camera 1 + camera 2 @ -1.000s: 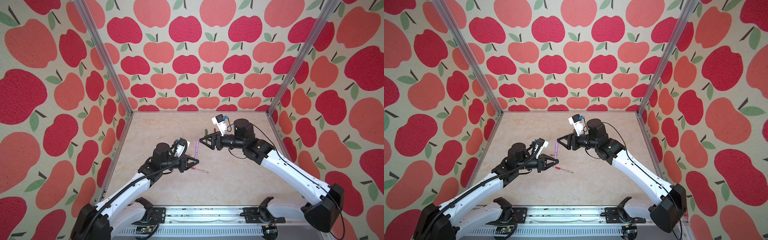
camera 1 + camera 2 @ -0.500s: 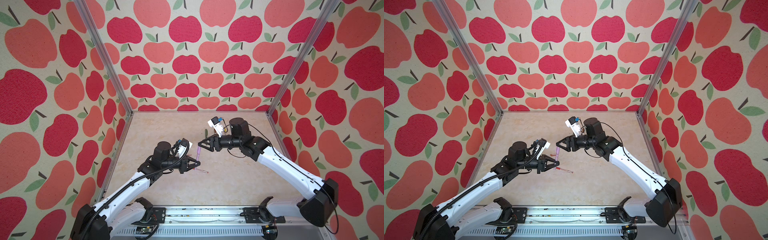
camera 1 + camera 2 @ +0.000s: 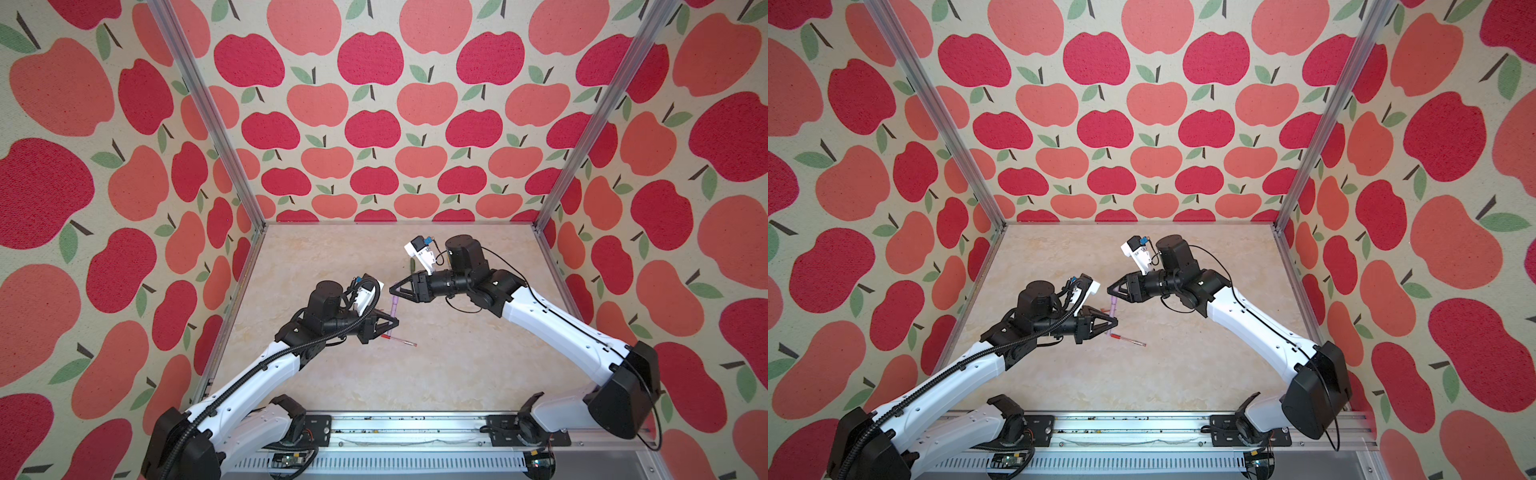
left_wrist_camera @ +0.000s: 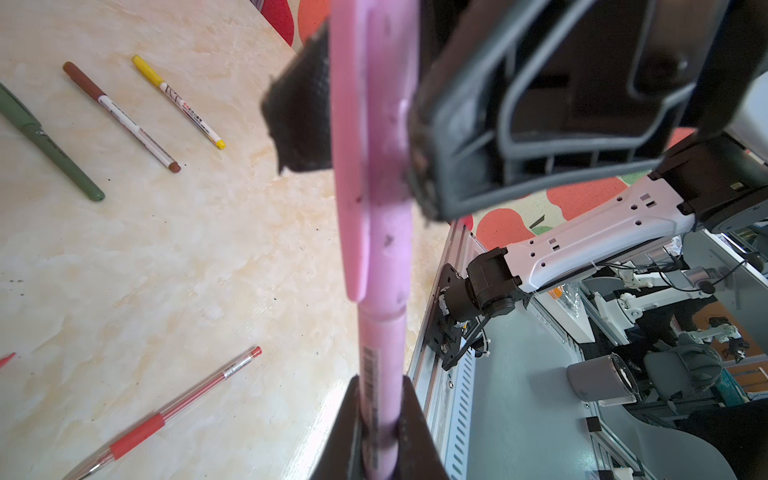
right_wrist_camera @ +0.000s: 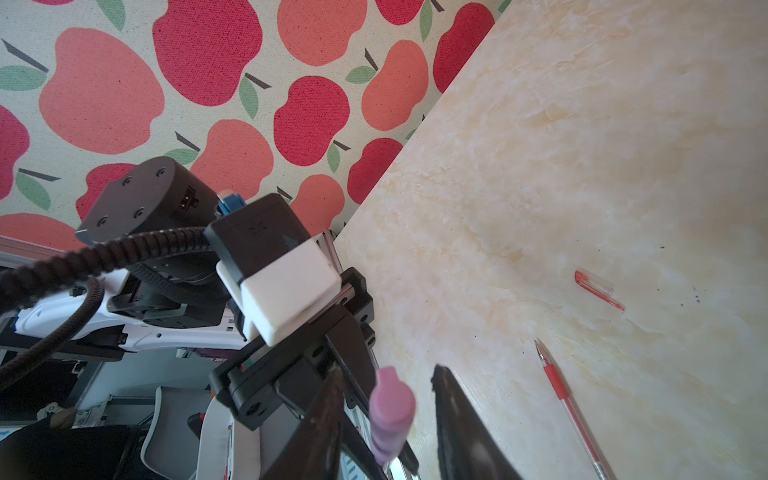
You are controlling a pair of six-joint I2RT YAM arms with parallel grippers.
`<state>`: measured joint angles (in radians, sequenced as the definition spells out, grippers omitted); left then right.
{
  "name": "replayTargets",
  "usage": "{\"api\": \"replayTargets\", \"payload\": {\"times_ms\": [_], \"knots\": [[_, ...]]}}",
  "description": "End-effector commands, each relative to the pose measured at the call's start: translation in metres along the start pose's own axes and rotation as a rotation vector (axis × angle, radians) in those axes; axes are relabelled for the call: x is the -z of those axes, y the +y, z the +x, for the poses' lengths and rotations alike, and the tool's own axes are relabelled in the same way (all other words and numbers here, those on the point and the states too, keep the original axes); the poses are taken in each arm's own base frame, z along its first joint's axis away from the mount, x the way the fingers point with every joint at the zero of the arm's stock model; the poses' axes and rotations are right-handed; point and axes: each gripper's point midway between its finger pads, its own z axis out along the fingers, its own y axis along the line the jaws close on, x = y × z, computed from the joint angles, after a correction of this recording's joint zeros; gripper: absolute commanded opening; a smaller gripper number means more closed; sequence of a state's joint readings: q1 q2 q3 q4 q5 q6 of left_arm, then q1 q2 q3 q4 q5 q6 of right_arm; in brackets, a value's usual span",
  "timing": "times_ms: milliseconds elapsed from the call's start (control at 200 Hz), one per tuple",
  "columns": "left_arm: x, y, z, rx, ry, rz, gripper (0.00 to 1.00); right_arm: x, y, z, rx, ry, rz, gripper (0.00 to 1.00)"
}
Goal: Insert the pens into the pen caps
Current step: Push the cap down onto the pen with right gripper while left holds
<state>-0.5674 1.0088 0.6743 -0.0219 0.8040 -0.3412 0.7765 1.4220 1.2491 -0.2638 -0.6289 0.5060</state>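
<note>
Mid-frame in both top views, the pink pen point(image 3: 391, 318) is held off the surface point(image 3: 457, 374) between two hands, with the lilac cap point(image 3: 395, 300) over its upper end.

At the pen's lower barrel the left hand point(image 3: 394, 323) is clamped tight. From the right of the frame the right hand point(image 3: 393, 288) reaches in, its jaws partly open on either side of the cap; the right wrist view shows a gap beside the cap. Just below the held pen, a red pen point(image 3: 400, 341) lies uncapped on the surface, and its red cap point(image 5: 596, 286) lies apart from it. A green pen point(image 4: 50, 145), a brown-and-white pen point(image 4: 120, 116) and a yellow-and-white pen point(image 4: 178, 102) lie capped, side by side.
</note>
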Motion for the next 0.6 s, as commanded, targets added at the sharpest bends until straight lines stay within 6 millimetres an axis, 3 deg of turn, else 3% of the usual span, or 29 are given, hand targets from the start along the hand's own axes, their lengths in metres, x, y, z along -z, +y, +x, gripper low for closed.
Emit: {"api": "replayTargets", "payload": {"times_ms": [0,295,595], "knots": [[0.001,-0.004,-0.011,-0.043,-0.013,-0.008,0.0,-0.001,0.01,-0.009,0.009,-0.006,-0.023,0.34],[0.006,-0.001,-0.022,-0.06,-0.07,-0.054,0.0,-0.006,0.008,-0.007,0.005,0.0,-0.013,0.17],[0.012,-0.01,-0.058,-0.122,-0.179,-0.056,0.0,-0.018,0.008,0.005,-0.016,0.037,-0.025,0.13]]}}
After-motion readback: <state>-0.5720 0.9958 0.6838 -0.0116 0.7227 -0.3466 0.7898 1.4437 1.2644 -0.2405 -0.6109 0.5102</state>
